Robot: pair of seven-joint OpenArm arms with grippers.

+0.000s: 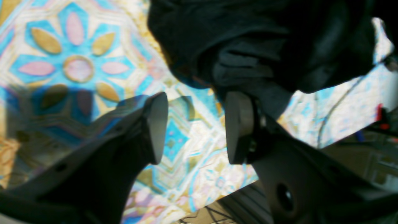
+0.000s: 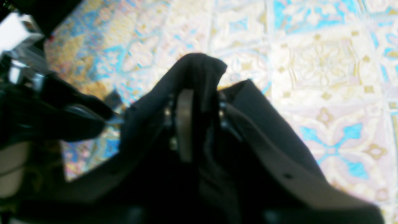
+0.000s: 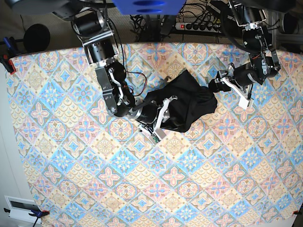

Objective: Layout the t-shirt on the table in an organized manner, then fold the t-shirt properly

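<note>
On my base view, the nearest thing is the bare desk [image 3: 142, 189], its pastel tile cloth filling everything from six o'clock up to the centre. Just above centre lies the t-shirt [image 3: 187, 101], a crumpled black heap, not laid flat. My right arm reaches down from eleven o'clock, elbow bent, with the right end effector [image 3: 163, 111] tucked into the heap's left edge. On its wrist camera, black fabric drapes over and between the fingers [image 2: 185, 124], with cloth caught in the narrow gap; I read it as clamped on the shirt. My left arm comes in from one o'clock, folded at the wrist, the left end effector [image 1: 196, 127] at the heap's right edge, fingers apart and empty, fabric bunched just beyond them. At twelve o'clock, cables and a power strip [image 3: 201, 26] sit behind the desk.
</note>
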